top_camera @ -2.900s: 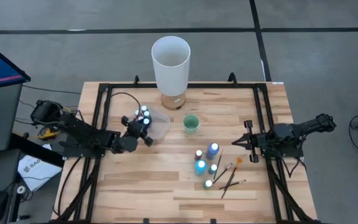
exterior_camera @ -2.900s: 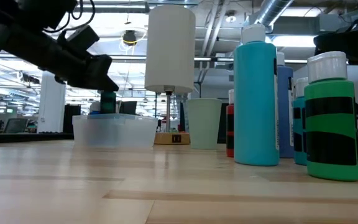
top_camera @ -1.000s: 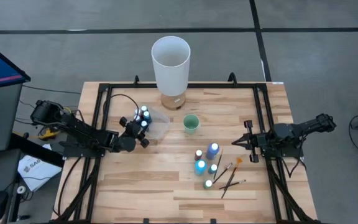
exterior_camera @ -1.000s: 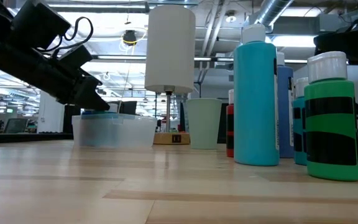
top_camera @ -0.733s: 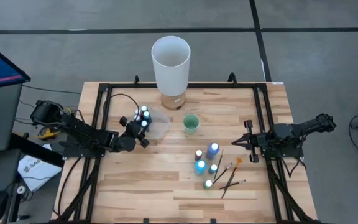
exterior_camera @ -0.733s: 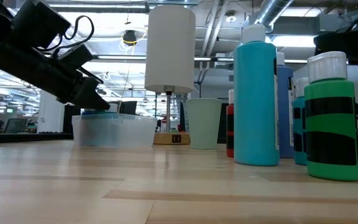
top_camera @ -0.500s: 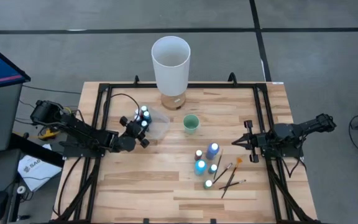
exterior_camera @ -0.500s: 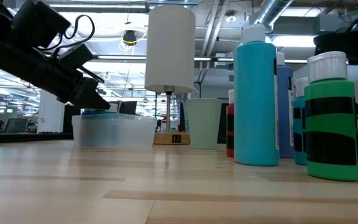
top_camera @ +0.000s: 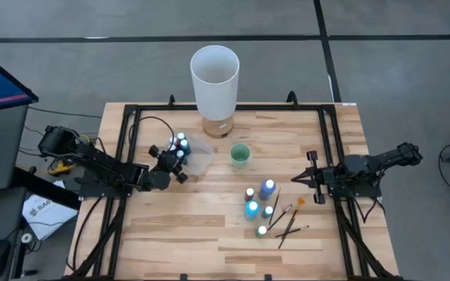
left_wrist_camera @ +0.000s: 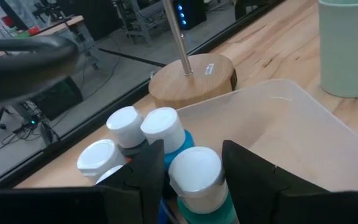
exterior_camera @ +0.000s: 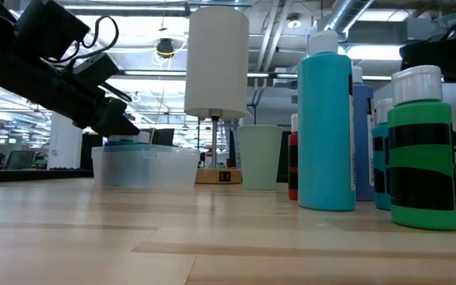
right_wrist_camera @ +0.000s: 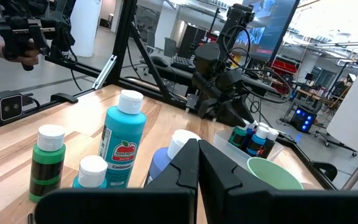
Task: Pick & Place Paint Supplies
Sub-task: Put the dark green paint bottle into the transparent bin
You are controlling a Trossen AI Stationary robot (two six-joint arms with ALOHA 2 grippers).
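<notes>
High view: a pale wood counter (top_camera: 209,234) on a black frame stands on grey floor. The left gripper (top_camera: 180,165) sits left of centre at a clear tub (top_camera: 199,154) holding white-capped paint bottles (top_camera: 180,143); more bottles (top_camera: 258,200) and brushes (top_camera: 289,222) lie lower right.

Low view: the white cylinder (exterior_camera: 216,59) and green cup (exterior_camera: 258,157) back onto a workshop with ceiling ducts.

Left wrist view: released jaws straddle a teal bottle (left_wrist_camera: 197,180).

Right wrist view: the right gripper (right_wrist_camera: 197,163) has its jaws clenched, empty.
</notes>
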